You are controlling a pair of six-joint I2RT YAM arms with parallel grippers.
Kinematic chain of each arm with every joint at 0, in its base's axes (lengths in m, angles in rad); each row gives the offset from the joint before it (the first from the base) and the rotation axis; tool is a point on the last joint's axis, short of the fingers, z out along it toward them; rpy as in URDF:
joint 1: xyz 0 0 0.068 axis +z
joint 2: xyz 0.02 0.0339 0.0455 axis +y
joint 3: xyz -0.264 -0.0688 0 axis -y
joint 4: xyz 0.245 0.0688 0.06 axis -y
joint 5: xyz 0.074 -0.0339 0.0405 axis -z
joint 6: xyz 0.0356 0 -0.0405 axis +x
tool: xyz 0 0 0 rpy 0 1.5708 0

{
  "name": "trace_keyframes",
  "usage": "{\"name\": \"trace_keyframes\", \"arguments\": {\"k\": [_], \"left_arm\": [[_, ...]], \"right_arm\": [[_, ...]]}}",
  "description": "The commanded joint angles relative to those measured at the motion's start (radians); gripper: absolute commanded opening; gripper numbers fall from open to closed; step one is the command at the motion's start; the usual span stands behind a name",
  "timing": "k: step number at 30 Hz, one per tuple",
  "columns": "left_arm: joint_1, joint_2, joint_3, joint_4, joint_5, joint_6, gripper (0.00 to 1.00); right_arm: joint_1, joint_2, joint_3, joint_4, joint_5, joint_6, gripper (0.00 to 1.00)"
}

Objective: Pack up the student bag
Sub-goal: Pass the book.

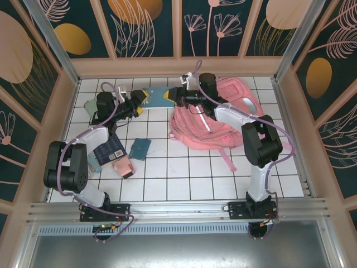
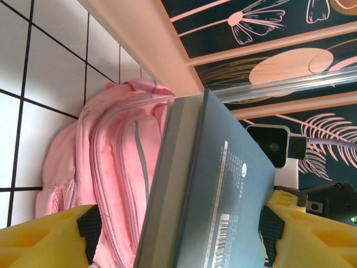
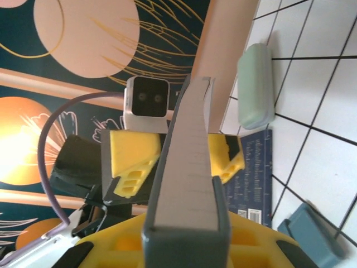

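The left claw [image 1: 139,100] is open around one end and the right claw [image 1: 177,95] is clamped on the other end of a flat blue-grey rectangular book [image 1: 159,96], held over the back of the white tiled surface [image 1: 184,167]. The large soft pink fabric student bag [image 1: 195,131] lies on the surface under the right arm, just beside the book. A mint green oval case [image 1: 92,105] lies near the left wall, and a dark blue booklet [image 1: 107,151] lies beside the left arm

At back right, the big soft pink cloth backpack [image 1: 223,120]. Just left of it, a flat blue-grey book [image 1: 159,96], pinched by right gripper, with left gripper [image 1: 142,99] open around its other end. Back left, a pale green oval case [image 1: 92,105]; nearer, a small teal notebook [image 1: 140,148].
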Motion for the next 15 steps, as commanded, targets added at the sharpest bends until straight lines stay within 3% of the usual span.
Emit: {"name": "trace_keyframes", "arguments": {"k": [1, 3, 6, 10, 15], "left_arm": [[0.004, 0.012, -0.008, 0.052, 0.036, -0.012, 0.77], [0.004, 0.012, -0.013, 0.069, 0.042, -0.022, 0.77], [0.004, 0.013, -0.021, 0.140, 0.066, -0.068, 0.69], [0.004, 0.008, -0.036, 0.269, 0.092, -0.150, 0.39], [0.005, -0.006, -0.036, 0.251, 0.081, -0.141, 0.05]], "right_arm": [[0.009, -0.011, 0.005, 0.124, -0.046, 0.045, 0.00], [0.009, -0.008, 0.010, 0.131, -0.053, 0.050, 0.00], [0.013, 0.007, 0.018, 0.137, -0.068, 0.055, 0.00], [0.014, 0.024, 0.007, 0.139, -0.078, 0.057, 0.00], [0.010, 0.023, 0.001, 0.082, -0.079, 0.003, 0.00]]}}
